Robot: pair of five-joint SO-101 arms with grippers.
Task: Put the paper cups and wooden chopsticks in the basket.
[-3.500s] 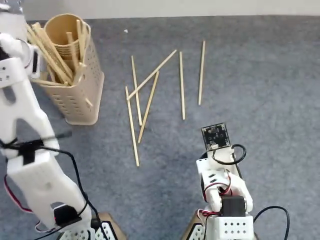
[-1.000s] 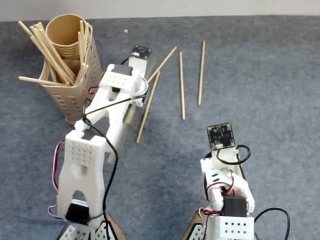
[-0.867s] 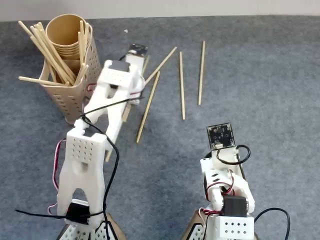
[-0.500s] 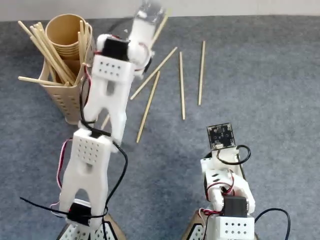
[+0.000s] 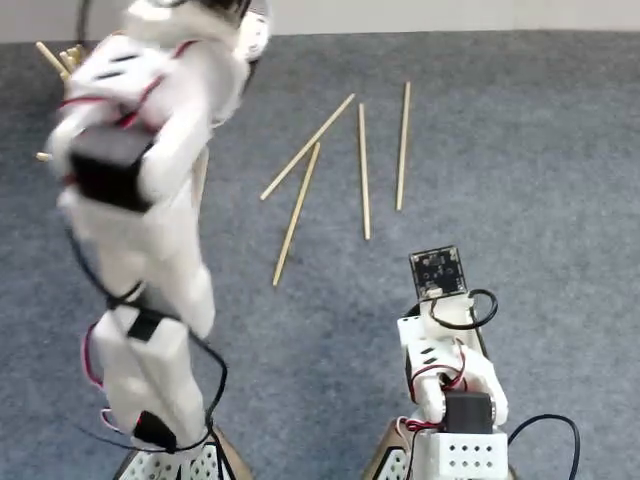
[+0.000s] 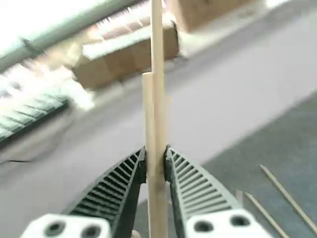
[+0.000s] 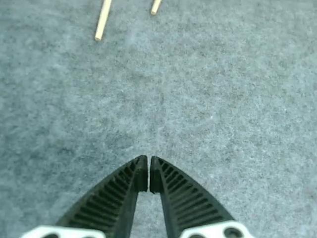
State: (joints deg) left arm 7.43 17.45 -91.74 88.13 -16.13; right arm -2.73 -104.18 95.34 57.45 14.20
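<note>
In the left wrist view my left gripper [image 6: 155, 151] is shut on two wooden chopsticks [image 6: 157, 74], which stand upright between its fingers, high above the carpet. In the high view the raised left arm [image 5: 150, 150] covers the basket; just the tips of chopsticks [image 5: 50, 55] stick out at the far left. Several loose chopsticks [image 5: 297, 212] lie on the grey carpet in the middle. My right gripper [image 7: 148, 162] is shut on nothing, low over bare carpet, with two chopstick ends [image 7: 103, 20] ahead of it.
The right arm [image 5: 445, 380] sits folded at the near right, its wrist camera [image 5: 437, 272] pointing at the carpet. Grey carpet [image 5: 540, 200] stretches bare to the right of the loose chopsticks. A pale wall edge runs along the far side.
The left arm closed on two chopsticks from the carpet, lifted them high and swung up and left over the basket. The right arm has stayed still.
</note>
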